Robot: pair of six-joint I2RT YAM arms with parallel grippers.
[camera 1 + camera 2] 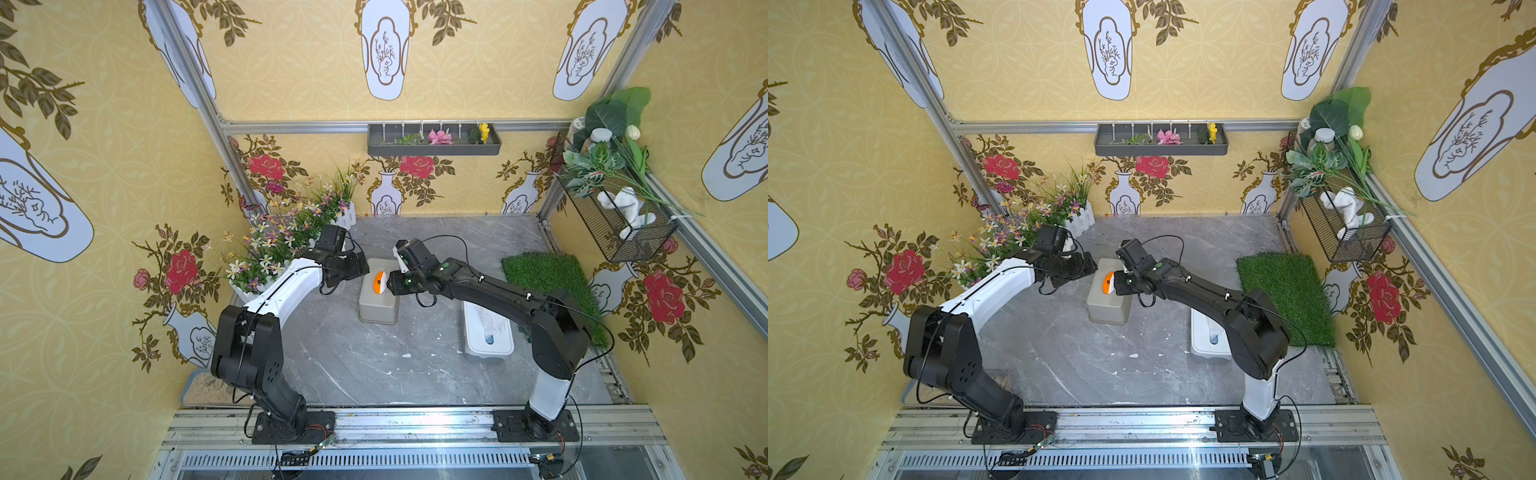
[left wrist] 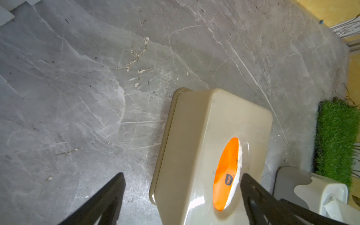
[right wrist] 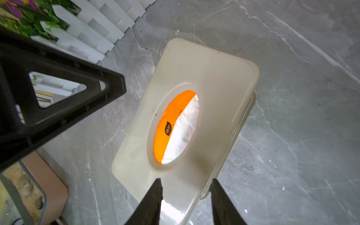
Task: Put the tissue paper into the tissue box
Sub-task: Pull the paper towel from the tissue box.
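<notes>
A beige tissue box [image 1: 378, 309] [image 1: 1108, 307] stands in the middle of the grey floor. Its oval slot shows an orange pack [image 3: 165, 124] and white tissue paper [image 3: 186, 126] inside; the left wrist view also shows the tissue paper [image 2: 239, 159]. My left gripper [image 1: 365, 268] [image 2: 182, 175] hangs open over the box's far left side, its fingers wide apart and holding nothing. My right gripper [image 1: 390, 282] [image 3: 186, 180] hovers over the box's right edge beside the slot. Its jaws stand partly apart with nothing between them.
A white open container [image 1: 488, 332] with white paper in it lies right of the box, under the right arm. A green turf mat [image 1: 548, 282] lies at the right wall. A flower planter with a white fence [image 1: 286, 249] lines the left wall. A sand tray [image 1: 203, 388] is at front left.
</notes>
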